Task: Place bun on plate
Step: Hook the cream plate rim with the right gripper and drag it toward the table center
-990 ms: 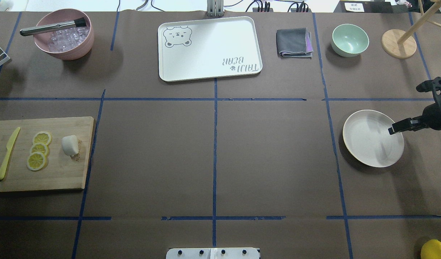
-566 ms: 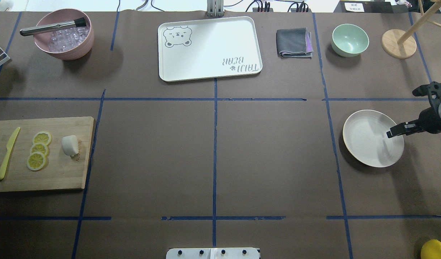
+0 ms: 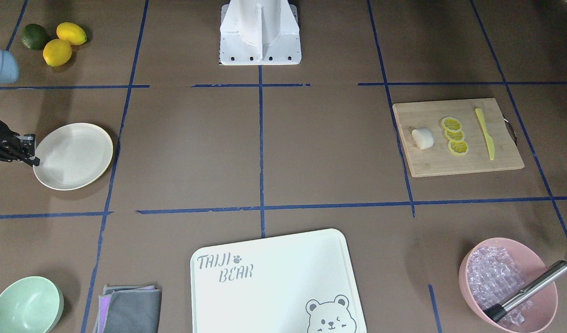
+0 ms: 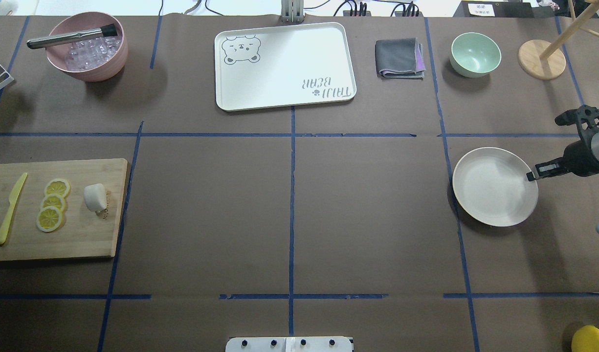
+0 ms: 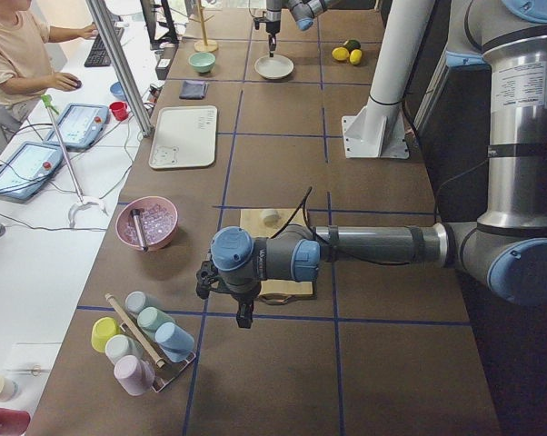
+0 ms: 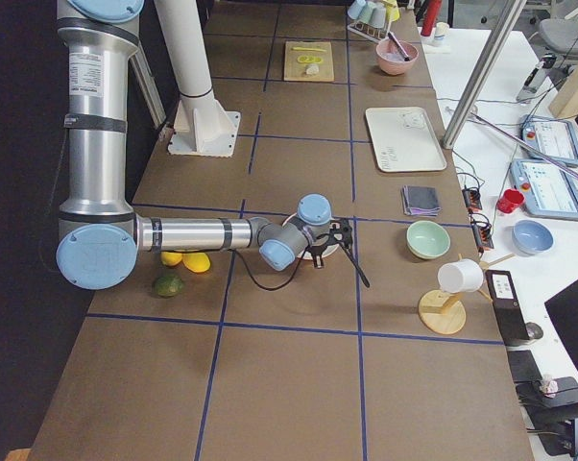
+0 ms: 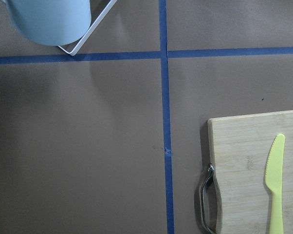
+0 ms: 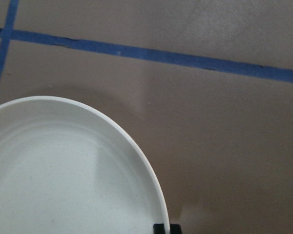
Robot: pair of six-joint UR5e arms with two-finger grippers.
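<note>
Front view: the soft white bun (image 3: 422, 138) sits on the wooden board (image 3: 454, 164), far from the smooth round plate (image 3: 73, 156). Overhead: the plate has slid toward the table's middle. The right gripper (image 4: 539, 172) is at its rim, and it is nearly closed. Left side view: the left gripper (image 5: 243, 313) hangs beside the board, and it is open and empty.

Bench (image 4: 367, 205): brown cover, blue tape grid. Directly on it: plate (image 4: 490, 190) at right; cutting board (image 4: 84, 234) at left. Far edge, left to right: pink bowl (image 4: 111, 61), tray (image 4: 284, 63), folded cloth (image 4: 399, 57), mint bowl (image 4: 475, 54).
</note>
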